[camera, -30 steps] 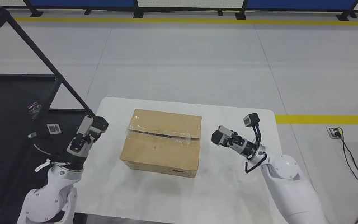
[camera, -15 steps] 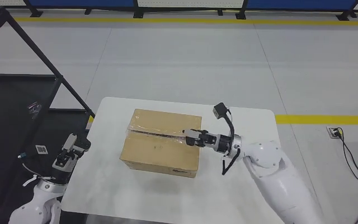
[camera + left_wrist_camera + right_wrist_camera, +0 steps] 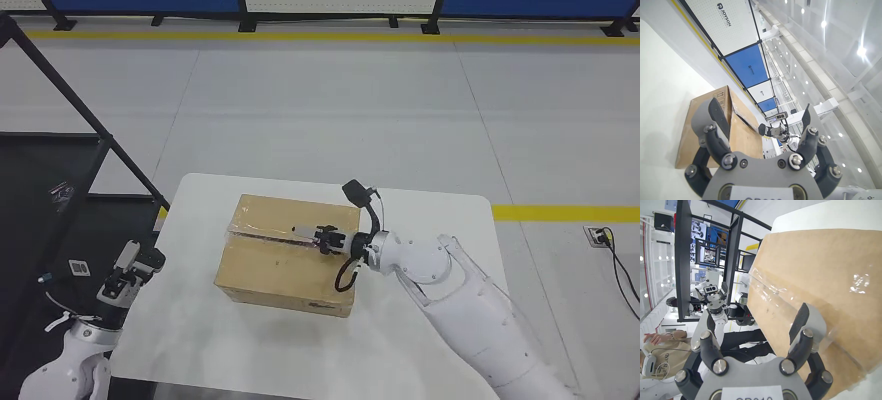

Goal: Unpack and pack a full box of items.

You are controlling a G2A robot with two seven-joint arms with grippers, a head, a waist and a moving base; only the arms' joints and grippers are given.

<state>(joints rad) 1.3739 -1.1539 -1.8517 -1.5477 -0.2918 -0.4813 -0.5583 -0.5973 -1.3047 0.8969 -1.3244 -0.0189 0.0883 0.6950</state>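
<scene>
A closed brown cardboard box [image 3: 285, 268] stands in the middle of the white table [image 3: 420, 330], with clear tape [image 3: 270, 234] along its top seam. My right gripper [image 3: 308, 235] is open and hovers low over the box top by the seam. In the right wrist view one fingertip [image 3: 800, 317] lies over the taped cardboard [image 3: 810, 275], and the right gripper [image 3: 755, 321] holds nothing. My left gripper [image 3: 146, 258] is open at the table's left edge, apart from the box. The left gripper [image 3: 761, 115] faces the box's side [image 3: 738, 136], with the right gripper [image 3: 770, 130] beyond.
A black metal frame [image 3: 90, 130] slants past the table's left side. Bare table surface lies left, right and in front of the box. A yellow floor line [image 3: 565, 212] runs to the right of the table.
The right arm swung from the box's right side to over its top, moving leftward along the seam. The left arm lowered and moved a little along the table's left edge.
</scene>
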